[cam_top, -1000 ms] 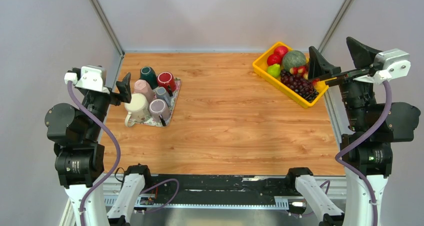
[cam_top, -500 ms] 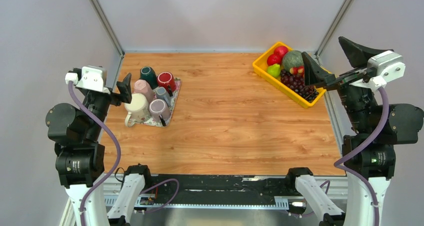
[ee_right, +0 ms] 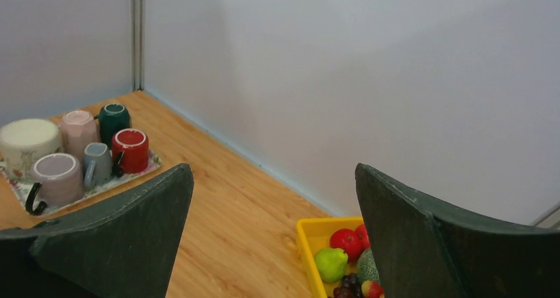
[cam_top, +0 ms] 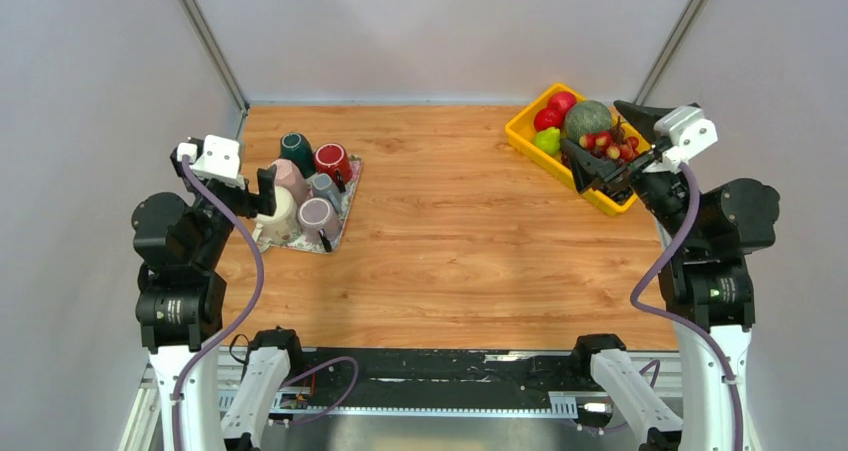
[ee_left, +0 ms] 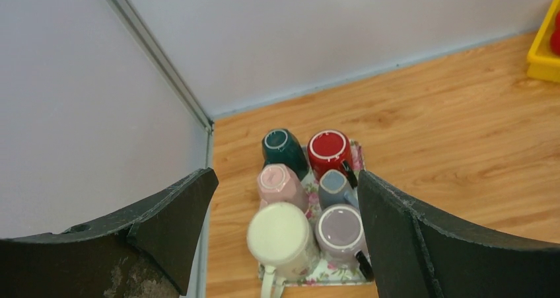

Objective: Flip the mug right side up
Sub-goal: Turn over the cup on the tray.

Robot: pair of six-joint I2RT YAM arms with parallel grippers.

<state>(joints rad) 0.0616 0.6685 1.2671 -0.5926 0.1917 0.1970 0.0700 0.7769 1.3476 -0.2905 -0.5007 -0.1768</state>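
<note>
You won't find any words, labels, brand marks or numbers to read here: nothing legible shows on anything in the overhead view or either wrist view.

Top view overhead, left wrist close above mugs [cam_top: 331, 160], right wrist far across, all 3 share them

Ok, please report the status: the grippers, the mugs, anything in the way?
Left gripper open, empty, near the mugs. Right gripper open, empty, at the fruit bin. Mugs bottoms up on floral tray, none turned yet. Packed tight, little finger room.
</note>
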